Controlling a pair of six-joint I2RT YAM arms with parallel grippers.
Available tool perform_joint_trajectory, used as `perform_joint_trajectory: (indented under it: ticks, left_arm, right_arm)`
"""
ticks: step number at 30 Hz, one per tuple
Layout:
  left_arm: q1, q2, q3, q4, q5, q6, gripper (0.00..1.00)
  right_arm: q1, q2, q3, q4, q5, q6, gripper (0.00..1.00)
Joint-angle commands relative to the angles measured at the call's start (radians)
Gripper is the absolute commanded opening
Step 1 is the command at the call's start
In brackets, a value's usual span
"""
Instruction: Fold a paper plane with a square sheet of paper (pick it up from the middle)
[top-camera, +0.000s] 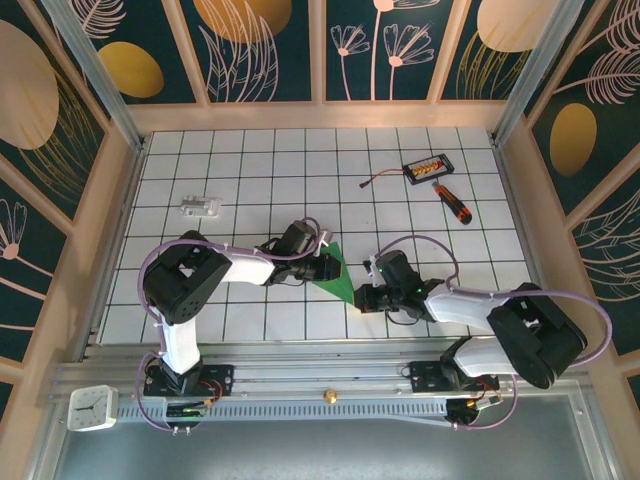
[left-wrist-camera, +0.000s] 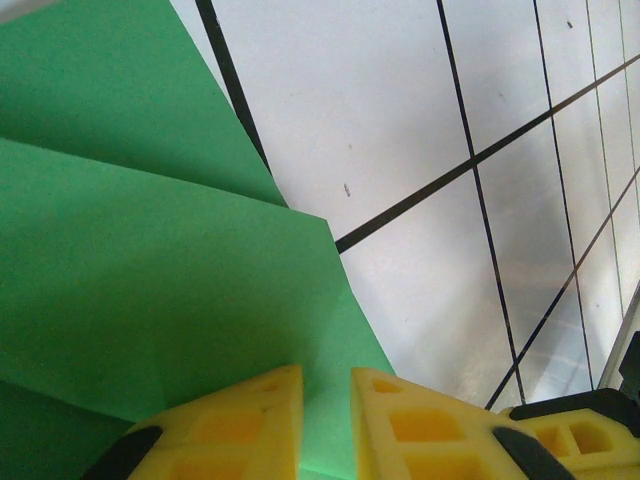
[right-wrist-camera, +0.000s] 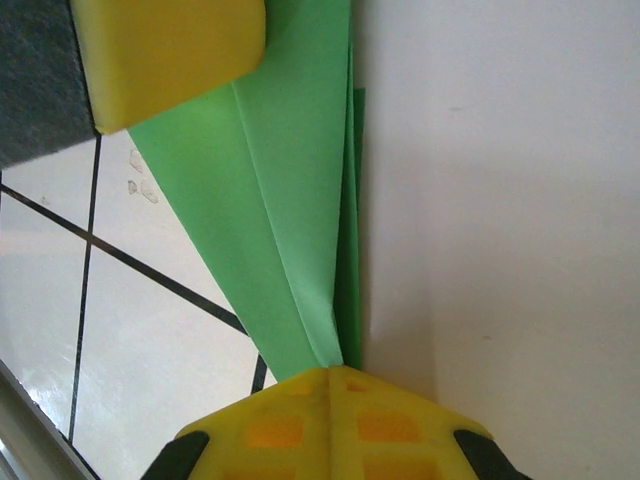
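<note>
White tiles ruled with black lines covered the counter (top-camera: 250, 170), and dark panels painted with gold discs and pale flowers stood around it. Near the front edge, between my two arms, lay the green paper (top-camera: 342, 282), folded into a narrow pointed shape with creases running along its length.

My right tool (top-camera: 363, 294) was closed on it. In the right wrist view the two yellow fingers (right-wrist-camera: 280, 425) met with no gap, and the paper's pointed end ran straight in between them, pinched there.

My left tool (top-camera: 331, 266) sat at the paper's other, wider side. In the left wrist view it stood slightly open, with a narrow gap between its yellow fingers (left-wrist-camera: 240, 420). Flat green paper showed through that gap and spread out beyond in overlapping layers across the tiles. One of those fingers also showed at the top left of the right wrist view, over the paper's wide end.

Well apart from all this, at the far right of the counter, lay a black-and-orange screwdriver (top-camera: 453, 203). Just beyond it was a small black box with orange parts (top-camera: 428, 166). A small white piece (top-camera: 200, 208) lay on the far left.
</note>
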Motion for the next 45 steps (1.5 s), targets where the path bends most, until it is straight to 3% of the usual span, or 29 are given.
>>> perform_joint_trajectory:
  ticks: [1,14,23,35,45]
  left_arm:
    - [0.008,0.041,-0.005,-0.072,-0.040,0.028,0.21]
    - [0.007,0.042,-0.007,-0.077,-0.041,0.029,0.21]
    - [0.007,0.045,-0.007,-0.075,-0.039,0.029,0.21]
    - [0.007,0.044,-0.006,-0.075,-0.036,0.027,0.21]
    - [0.007,0.041,-0.006,-0.078,-0.035,0.028,0.22]
  right_arm:
    - [0.011,-0.005,-0.041,-0.169,0.027,0.041,0.04]
    - [0.031,-0.064,-0.012,-0.284,0.082,0.091,0.02]
    - [0.020,-0.155,0.112,-0.298,0.071,0.033,0.02]
    - [0.024,0.097,0.235,-0.103,-0.035,-0.022,0.02]
    - [0.007,0.221,0.216,-0.085,-0.035,-0.059,0.01]
